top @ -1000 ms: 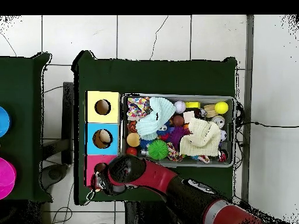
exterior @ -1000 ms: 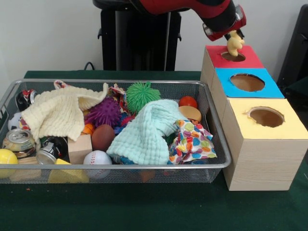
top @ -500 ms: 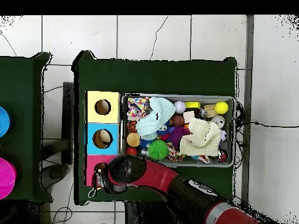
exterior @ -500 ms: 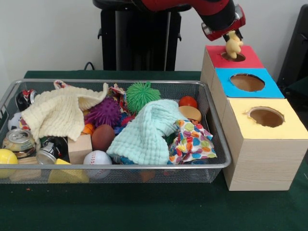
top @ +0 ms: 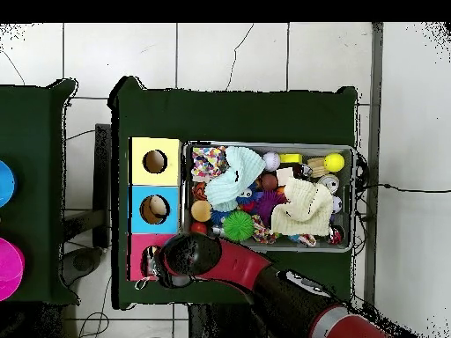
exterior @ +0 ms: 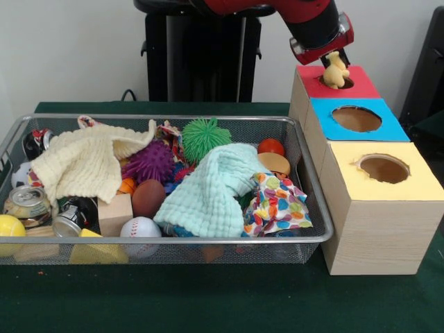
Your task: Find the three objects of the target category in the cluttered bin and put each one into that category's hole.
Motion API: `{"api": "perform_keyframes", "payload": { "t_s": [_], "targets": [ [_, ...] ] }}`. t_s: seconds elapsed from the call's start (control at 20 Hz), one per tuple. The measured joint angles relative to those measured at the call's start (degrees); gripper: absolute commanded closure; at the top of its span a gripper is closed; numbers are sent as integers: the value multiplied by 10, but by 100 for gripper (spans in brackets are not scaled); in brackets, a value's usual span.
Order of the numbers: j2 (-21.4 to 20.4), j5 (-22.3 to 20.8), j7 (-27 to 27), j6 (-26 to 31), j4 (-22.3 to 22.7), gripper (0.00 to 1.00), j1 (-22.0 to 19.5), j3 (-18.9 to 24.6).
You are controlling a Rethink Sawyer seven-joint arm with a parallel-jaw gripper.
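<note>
Pale yellow figure [exterior: 336, 70]: lumpy animal toy, hanging upright just under the gripper [exterior: 331, 57], its lower end sitting at the mouth of the hole; whether the fingers are pinching it cannot be told.

Hole [exterior: 340, 82]: round cut-out in the red top of the pale wooden box, lying directly beneath the gripper.

Bin [exterior: 208, 239]: silver wire-mesh basket, standing well apart from the gripper, brimming with cloths, balls and cans.

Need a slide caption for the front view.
Gripper holds yellow toy over the red hole, beside the cluttered bin.
</note>
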Motion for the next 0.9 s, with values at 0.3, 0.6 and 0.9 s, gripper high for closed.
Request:
{"api": "perform_keyframes", "payload": {
  "t_s": [0.3,0.6,0.9],
  "targets": [
    [0,0,0,0,0,100,-1,0],
    [0,1,0,1,0,100,-2,2],
    [-6,0,0,0,-5,0,-2,14]
  ]
}}
